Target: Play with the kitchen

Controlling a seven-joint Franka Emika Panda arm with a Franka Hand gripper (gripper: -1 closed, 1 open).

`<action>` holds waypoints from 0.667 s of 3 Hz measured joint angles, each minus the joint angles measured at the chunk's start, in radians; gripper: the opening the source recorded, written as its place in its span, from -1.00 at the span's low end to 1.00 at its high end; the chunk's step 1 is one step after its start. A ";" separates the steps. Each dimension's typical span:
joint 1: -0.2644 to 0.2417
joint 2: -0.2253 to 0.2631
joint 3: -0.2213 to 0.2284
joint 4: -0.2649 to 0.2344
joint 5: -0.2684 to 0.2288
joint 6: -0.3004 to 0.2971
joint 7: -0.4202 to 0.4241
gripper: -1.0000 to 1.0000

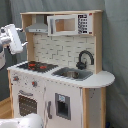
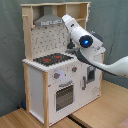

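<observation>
1. In the second exterior view my arm [image 2: 107, 65] comes in from the frame's right edge, crosses in front of the kitchen's [image 2: 50, 75] right half and ends at the upper centre, right of the hood [image 2: 47, 20].
2. My gripper [image 2: 66, 19] is at that upper end, well out in front of the tiled back wall; whether my jaws are open or closed I cannot tell from either view.
3. In the first exterior view my white wrist [image 1: 12, 39] shows at the left edge of the frame, beside the kitchen's [image 1: 60, 75] left post.
4. The kitchen fills the middle of both exterior views, standing upright on a wooden tabletop [image 2: 30, 117].
5. In the first exterior view the black-and-red hob [image 1: 37, 65] lies at centre left, the grey sink [image 1: 72, 74] right of it, and the black tap [image 1: 85, 59] just behind the sink.
6. The windowed oven door [image 1: 26, 104] sits lower left, below two knobs.
7. The microwave [image 1: 70, 24] is at top centre, the hood [image 1: 37, 25] left of it.
8. A grey curtain [image 1: 117, 45] hangs behind everything.
</observation>
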 joint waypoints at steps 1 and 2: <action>0.000 -0.005 0.018 0.058 -0.005 0.001 -0.087 1.00; 0.001 -0.007 0.072 0.088 -0.023 0.018 -0.171 1.00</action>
